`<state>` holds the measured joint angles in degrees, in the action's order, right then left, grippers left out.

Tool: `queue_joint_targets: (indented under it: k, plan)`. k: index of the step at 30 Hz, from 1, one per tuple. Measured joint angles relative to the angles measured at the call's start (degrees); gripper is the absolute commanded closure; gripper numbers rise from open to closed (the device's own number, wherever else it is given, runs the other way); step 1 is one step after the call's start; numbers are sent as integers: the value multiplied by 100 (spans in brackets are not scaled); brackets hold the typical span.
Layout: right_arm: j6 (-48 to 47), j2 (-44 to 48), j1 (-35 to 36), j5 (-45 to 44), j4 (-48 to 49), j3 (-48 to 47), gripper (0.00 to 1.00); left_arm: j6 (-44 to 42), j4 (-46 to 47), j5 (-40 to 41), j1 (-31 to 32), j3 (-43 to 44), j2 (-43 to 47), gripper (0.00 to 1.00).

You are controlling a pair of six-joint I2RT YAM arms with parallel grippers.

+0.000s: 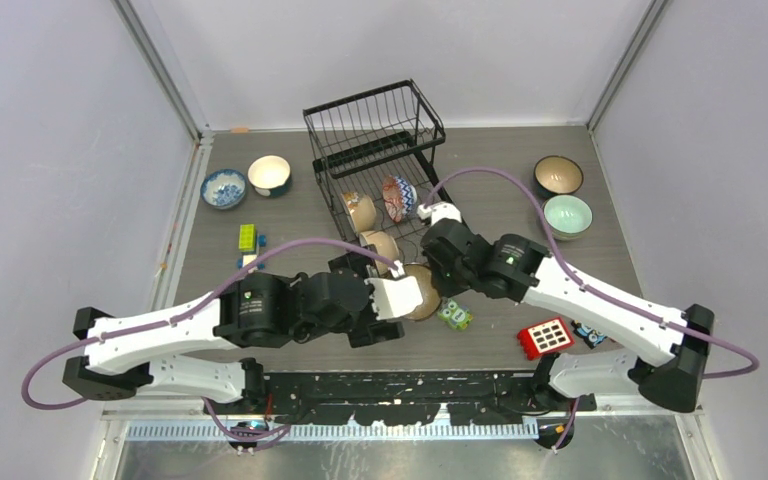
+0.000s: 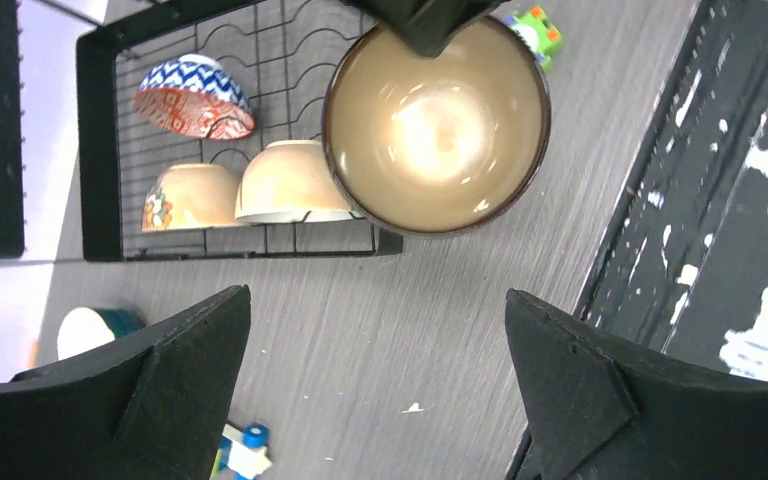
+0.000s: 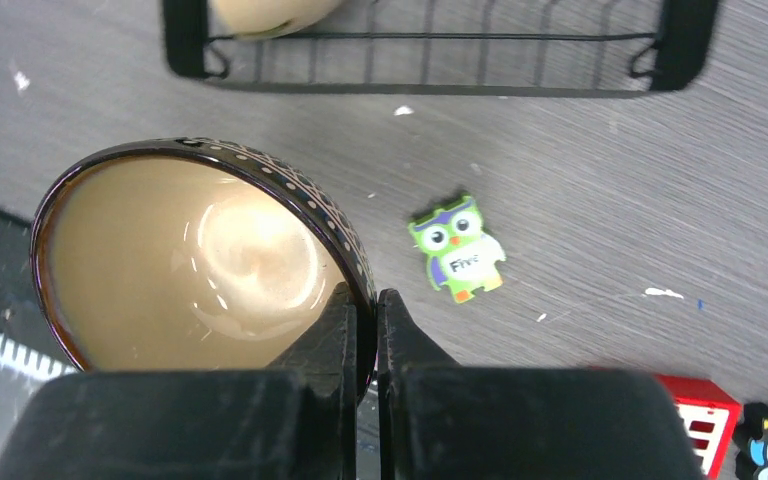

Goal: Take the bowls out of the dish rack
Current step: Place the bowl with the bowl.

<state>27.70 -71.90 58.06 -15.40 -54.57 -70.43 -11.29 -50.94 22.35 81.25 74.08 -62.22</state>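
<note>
place: lab test cell | evidence: plain walls (image 1: 60, 150), metal corner posts (image 1: 160, 65), grey table (image 1: 500, 150)

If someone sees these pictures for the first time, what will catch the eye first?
First the brown bowl, held by its rim in the shut right gripper just in front of the rack, with the left gripper wide open and facing it. Next, three bowls stand in the rack's lower tray. Four more sit outside it, a left pair and a right pair towards the back.
</note>
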Motion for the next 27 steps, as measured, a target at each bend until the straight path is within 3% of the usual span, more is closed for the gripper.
queue_joint_targets:
  k: [6, 12, 19, 27]
  plan:
    - [319, 614, -280, -584, 197, 588, 99, 1504, 651, 704, -2, -125, -33, 0]
    - [640, 870, -280, -942, 404, 868, 99, 3799, 1233, 1139, -315, -413, -221, 7]
    - [1005, 920, -280, -1220, 501, 999, 99, 6393, 1034, 1340, -911, -400, -861, 18]
    - [1325, 1019, -280, -1307, 525, 999, 99, 7858, 575, 1528, -984, -85, -1088, 29]
